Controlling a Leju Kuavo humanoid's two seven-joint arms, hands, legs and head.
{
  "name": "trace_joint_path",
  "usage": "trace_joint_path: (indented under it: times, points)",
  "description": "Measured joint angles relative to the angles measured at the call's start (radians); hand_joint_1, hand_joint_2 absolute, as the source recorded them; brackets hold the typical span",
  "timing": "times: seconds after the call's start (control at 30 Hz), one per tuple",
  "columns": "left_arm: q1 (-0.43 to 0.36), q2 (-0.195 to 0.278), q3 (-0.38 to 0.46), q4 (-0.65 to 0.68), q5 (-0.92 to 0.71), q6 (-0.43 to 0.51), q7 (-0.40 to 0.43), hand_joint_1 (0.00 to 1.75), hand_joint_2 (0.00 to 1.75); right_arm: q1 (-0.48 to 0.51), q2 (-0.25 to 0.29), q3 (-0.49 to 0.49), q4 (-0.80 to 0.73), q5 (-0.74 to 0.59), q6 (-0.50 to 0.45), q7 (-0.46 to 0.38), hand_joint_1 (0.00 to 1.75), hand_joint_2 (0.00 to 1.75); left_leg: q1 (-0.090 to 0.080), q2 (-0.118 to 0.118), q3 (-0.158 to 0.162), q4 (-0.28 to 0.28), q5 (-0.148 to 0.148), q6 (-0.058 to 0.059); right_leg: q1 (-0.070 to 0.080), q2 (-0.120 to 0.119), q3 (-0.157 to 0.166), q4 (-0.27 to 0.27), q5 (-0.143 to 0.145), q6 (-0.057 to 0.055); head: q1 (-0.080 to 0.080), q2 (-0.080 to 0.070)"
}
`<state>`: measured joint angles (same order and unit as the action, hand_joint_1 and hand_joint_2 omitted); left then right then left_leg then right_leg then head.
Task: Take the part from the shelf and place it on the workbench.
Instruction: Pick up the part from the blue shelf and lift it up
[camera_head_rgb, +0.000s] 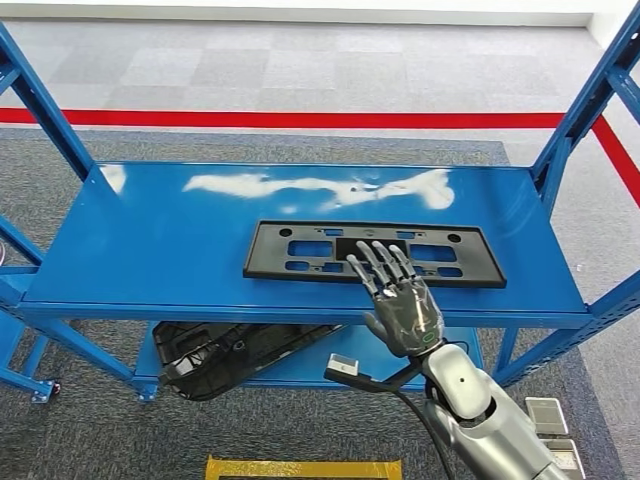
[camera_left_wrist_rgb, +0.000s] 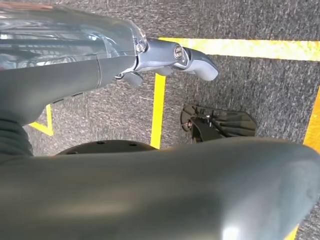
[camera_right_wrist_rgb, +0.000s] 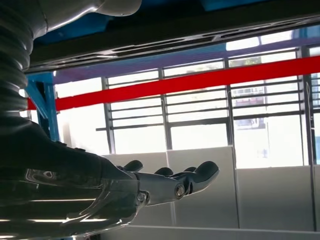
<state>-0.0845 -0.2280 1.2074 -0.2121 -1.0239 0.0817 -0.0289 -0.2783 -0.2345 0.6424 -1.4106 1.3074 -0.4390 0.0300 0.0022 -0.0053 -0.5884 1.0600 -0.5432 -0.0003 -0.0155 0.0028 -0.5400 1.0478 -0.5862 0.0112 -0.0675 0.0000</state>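
Black plastic part (camera_head_rgb: 375, 253): flat, slotted panel lying lengthwise on the blue shelf (camera_head_rgb: 151, 250), near its front edge, so I can reach it. My right hand (camera_head_rgb: 398, 296): fingers spread, extended over the part's near edge, holding nothing, apparently positioned for a grasp. My left hand (camera_left_wrist_rgb: 166, 57): hanging above the floor, grip indeterminate.

The left robot hand (camera_left_wrist_rgb: 177, 57) hangs over grey carpet (camera_left_wrist_rgb: 113, 115) with yellow tape lines (camera_left_wrist_rgb: 157, 110).
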Motion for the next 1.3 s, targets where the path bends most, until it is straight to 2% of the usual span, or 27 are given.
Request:
trace_joint_path:
  times: [0.37,1.3]
  points:
    - [0.000,0.000,0.000,0.000,0.004,-0.001,-0.006,0.00,0.00,-0.069,0.034,0.002,0.073,0.051,-0.005,0.006,0.00,1.75,0.000,0.000,0.000,0.000,0.000,0.000,0.000,0.000,0.000,0.000,0.000,0.000,0.000,0.000]
    - [0.000,0.005,0.012,0.000,0.023,0.002,-0.027,0.00,0.00,-0.153,0.055,0.007,0.199,0.008,0.017,-0.015,0.00,1.75,0.000,0.000,0.000,0.000,0.000,0.000,0.000,0.000,0.000,0.000,0.000,0.000,0.000,0.000]
